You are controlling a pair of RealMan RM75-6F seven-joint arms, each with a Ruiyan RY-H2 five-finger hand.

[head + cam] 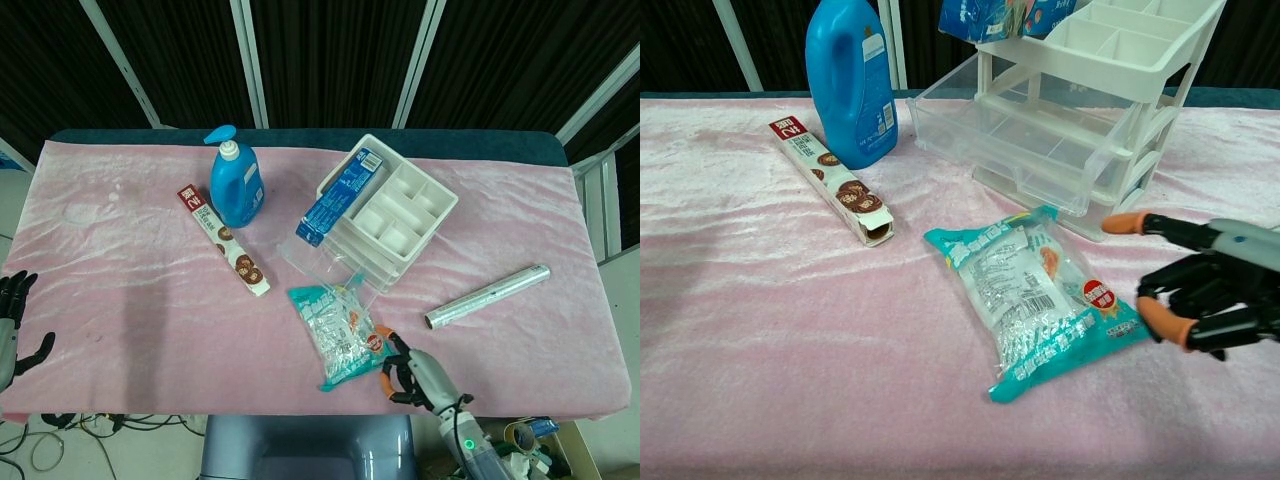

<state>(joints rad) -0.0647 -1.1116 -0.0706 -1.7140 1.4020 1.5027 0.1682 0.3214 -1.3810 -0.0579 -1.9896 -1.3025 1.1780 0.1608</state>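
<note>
A teal and clear snack bag (pixel 338 334) (pixel 1038 300) lies flat on the pink cloth near the front edge. My right hand (pixel 413 372) (pixel 1206 285) hovers just right of the bag, holding nothing, its orange-tipped fingers loosely bent and apart. My left hand (pixel 12 320) shows only in the head view, at the far left off the table's edge, empty with fingers spread.
A white drawer organizer (pixel 395 218) (pixel 1095 115) stands behind the bag with a clear drawer pulled out and a blue box (pixel 338 196) (pixel 985 15) leaning on it. A blue pump bottle (pixel 236 182) (pixel 850 85), a long cookie box (pixel 226 242) (pixel 835 182) and a foil roll (pixel 488 296) (pixel 1232 255) lie around.
</note>
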